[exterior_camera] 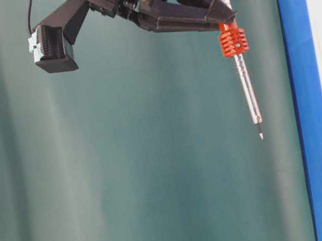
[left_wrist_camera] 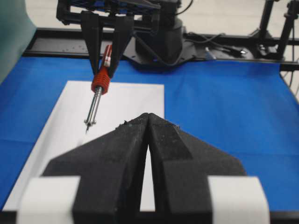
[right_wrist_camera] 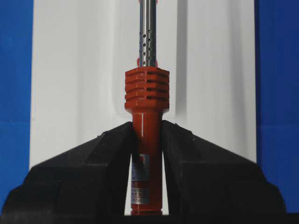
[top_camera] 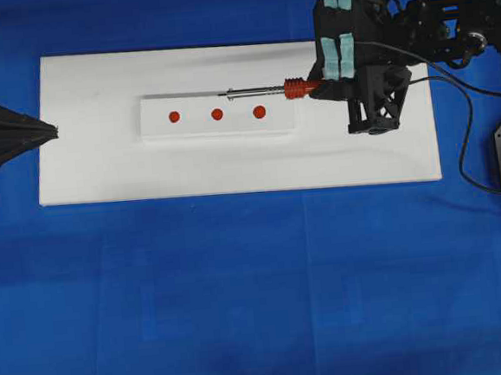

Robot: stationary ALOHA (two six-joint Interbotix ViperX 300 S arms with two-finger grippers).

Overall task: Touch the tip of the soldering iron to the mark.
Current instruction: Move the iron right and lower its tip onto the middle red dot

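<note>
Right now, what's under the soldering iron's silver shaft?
Under the red-handled soldering iron held by the right gripper: the raised white block with three red dots. The tip hangs above it; the spot directly beneath is covered.

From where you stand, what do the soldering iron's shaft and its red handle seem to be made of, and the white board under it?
The soldering iron has a shaft that looks like polished metal: silvery, reflective, drilled with small holes. Its handle looks like moulded plastic: uniform red-orange, ribbed, with a slight sheen. The white board is matte and flat; perhaps foam board or painted panel, but the pictures leave that open.
</note>
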